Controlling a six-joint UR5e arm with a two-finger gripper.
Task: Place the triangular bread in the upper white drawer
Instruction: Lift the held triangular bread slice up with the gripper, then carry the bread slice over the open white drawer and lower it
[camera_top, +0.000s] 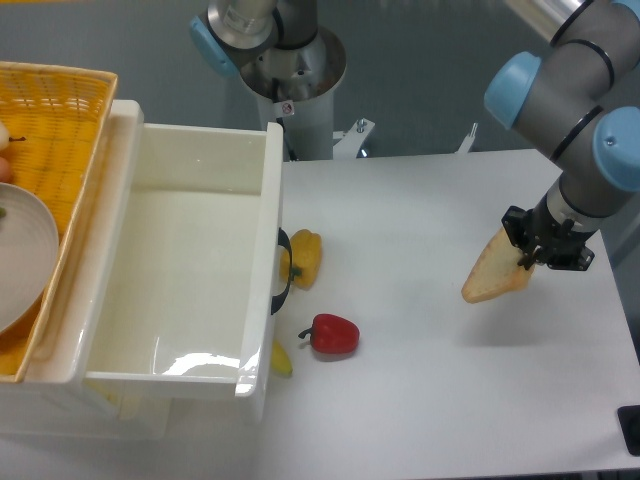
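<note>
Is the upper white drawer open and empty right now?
Open and empty: the upper white drawer is pulled out, its bare white floor showing, nothing inside.

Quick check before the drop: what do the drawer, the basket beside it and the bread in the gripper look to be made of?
The upper white drawer looks like glossy moulded plastic: bright glare on its floor. The basket appears woven, wicker or plastic strands, with an open yellow lattice. The triangular bread, held in the gripper, looks matte and tan; real or a foam replica, I cannot tell.

You are looking at a robotics lab: an industrial arm (570, 90) on a pedestal (295, 100) at the far edge of a plain white bench (450, 400), with toy food like the red pepper (333, 334).
</note>
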